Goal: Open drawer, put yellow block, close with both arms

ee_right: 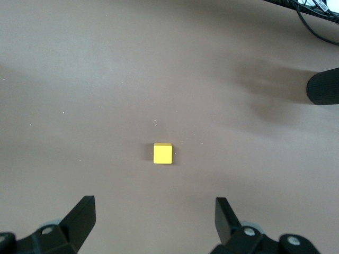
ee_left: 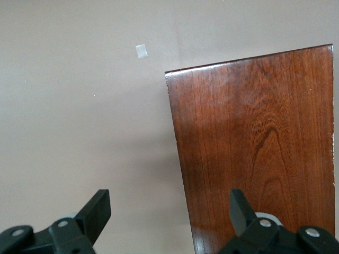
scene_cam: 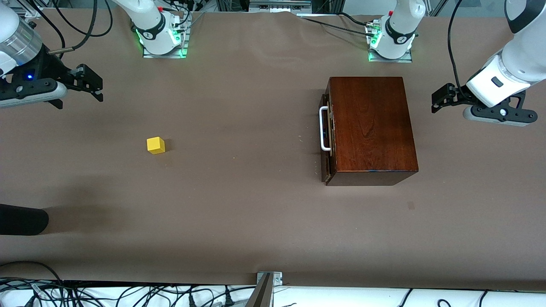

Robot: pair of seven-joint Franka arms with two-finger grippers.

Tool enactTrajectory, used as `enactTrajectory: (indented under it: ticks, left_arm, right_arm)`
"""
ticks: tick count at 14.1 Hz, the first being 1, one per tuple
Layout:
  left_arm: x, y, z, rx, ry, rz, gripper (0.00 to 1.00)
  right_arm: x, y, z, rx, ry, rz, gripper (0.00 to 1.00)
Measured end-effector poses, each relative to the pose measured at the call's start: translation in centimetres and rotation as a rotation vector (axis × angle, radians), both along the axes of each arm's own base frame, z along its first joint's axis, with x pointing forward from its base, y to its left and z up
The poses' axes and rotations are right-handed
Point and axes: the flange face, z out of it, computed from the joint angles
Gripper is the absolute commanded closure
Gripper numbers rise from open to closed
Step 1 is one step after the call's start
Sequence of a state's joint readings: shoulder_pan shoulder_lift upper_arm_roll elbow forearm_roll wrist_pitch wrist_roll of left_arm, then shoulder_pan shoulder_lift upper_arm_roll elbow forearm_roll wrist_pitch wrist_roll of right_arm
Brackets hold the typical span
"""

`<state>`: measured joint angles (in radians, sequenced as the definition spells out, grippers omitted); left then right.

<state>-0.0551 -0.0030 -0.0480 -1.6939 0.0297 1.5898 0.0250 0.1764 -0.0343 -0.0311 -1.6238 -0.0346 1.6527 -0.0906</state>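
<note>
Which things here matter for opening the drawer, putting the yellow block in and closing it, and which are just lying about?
Part of the job:
the drawer, shut in the wooden box
the yellow block, on the table toward the right arm's end
left gripper, open
right gripper, open

Just lying about:
dark rounded object at the table edge
small pale scrap

Flat taupe-brown counter [scene_cam: 239, 204], unpatterned. Bright yellow block [scene_cam: 155, 145], plain on every face shown. Glossy reddish-brown wooden box [scene_cam: 371, 128] with dark streaked grain, arched in the left wrist view. Dark brown drawer [scene_cam: 326, 140] front with white bar handle [scene_cam: 324, 128]. Black left tool [scene_cam: 437, 102] and black right tool [scene_cam: 96, 87] on white arms with grey-black joints.
</note>
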Motion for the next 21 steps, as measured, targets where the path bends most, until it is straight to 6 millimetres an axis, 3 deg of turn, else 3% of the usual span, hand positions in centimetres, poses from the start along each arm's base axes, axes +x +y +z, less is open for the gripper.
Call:
enactTrajectory:
  ticks: [13,21]
  left_arm:
    - [0.7,-0.2,-0.6,0.001,0.025,-0.001,0.00]
    - [0.4,-2.0,-0.5,0.002,0.034,-0.033,0.00]
  right_arm:
    - [0.0,0.1,0.0,0.000,-0.001,0.003,0.00]
    - [0.1,-0.2,-0.1,0.000,0.001,-0.004,0.00]
